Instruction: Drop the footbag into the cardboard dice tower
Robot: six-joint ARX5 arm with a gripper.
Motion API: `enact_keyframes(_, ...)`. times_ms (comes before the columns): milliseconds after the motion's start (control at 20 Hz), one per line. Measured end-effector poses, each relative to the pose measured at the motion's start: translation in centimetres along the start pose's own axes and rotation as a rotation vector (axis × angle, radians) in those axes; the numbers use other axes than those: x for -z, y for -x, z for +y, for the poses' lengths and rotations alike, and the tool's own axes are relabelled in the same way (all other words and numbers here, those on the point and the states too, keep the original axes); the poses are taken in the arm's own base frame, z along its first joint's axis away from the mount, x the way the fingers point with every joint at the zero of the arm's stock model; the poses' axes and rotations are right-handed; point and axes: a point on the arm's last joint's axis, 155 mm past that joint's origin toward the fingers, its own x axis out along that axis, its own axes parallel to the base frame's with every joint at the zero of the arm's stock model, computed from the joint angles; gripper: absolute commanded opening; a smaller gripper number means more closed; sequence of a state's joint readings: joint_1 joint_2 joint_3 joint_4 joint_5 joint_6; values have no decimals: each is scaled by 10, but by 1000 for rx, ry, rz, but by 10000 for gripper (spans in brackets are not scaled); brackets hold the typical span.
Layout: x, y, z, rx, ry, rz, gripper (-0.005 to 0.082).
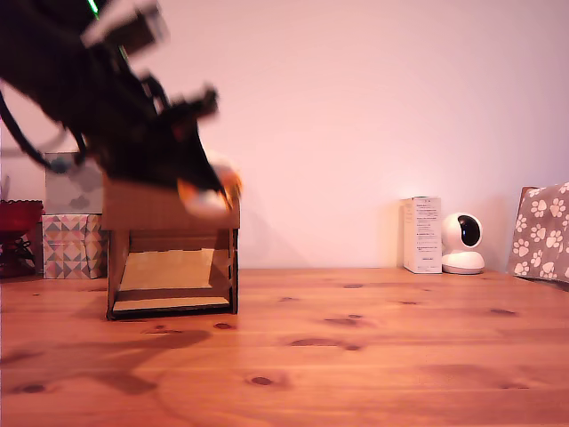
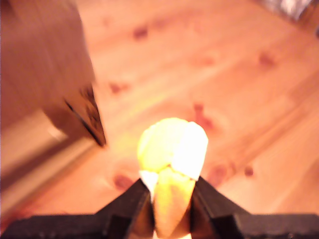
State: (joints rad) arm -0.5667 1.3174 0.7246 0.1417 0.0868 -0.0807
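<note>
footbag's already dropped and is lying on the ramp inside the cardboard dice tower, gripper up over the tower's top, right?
Not quite. The footbag is not on the ramp: the wrist view shows it pinched between the fingers of the gripper. Nor is the gripper over the tower's top: in the exterior view it is up by the upper right corner of the cardboard dice tower, whose ramp is bare.

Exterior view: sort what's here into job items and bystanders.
Job items:
- footbag, gripped by the gripper
- cardboard dice tower

Bystanders:
- patterned tissue boxes
- slim white carton
- small white camera
- paw-print cloth
- red object at the exterior view's left
</note>
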Motion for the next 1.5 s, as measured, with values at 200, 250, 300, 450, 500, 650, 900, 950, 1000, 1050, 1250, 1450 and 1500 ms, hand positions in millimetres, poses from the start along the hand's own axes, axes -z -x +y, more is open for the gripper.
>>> enact_keyframes(200,-60,36,19,-79,-32,-207,102)
enact_keyframes(250,-72,41,26,-101,-37,-250,102)
enact_keyframes(300,-78,43,33,-118,-39,-276,102)
enact_keyframes(450,-91,45,51,-160,-40,-331,103)
enact_keyframes(500,-95,47,56,-173,-38,-349,106)
enact_keyframes(650,-96,46,77,-212,-21,-316,111)
enact_keyframes(900,-120,16,101,-199,4,-209,111)
enact_keyframes(950,-120,8,102,-191,3,-182,111)
enact_keyframes(1000,-120,-1,103,-187,-2,-156,111)
enact_keyframes(1050,-118,-12,106,-182,-3,-130,111)
enact_keyframes(1250,-94,-47,113,-163,-2,-15,190)
enact_keyframes(1450,-90,-50,114,-161,-21,8,625)
enact_keyframes(1500,-93,-49,114,-161,-22,14,617)
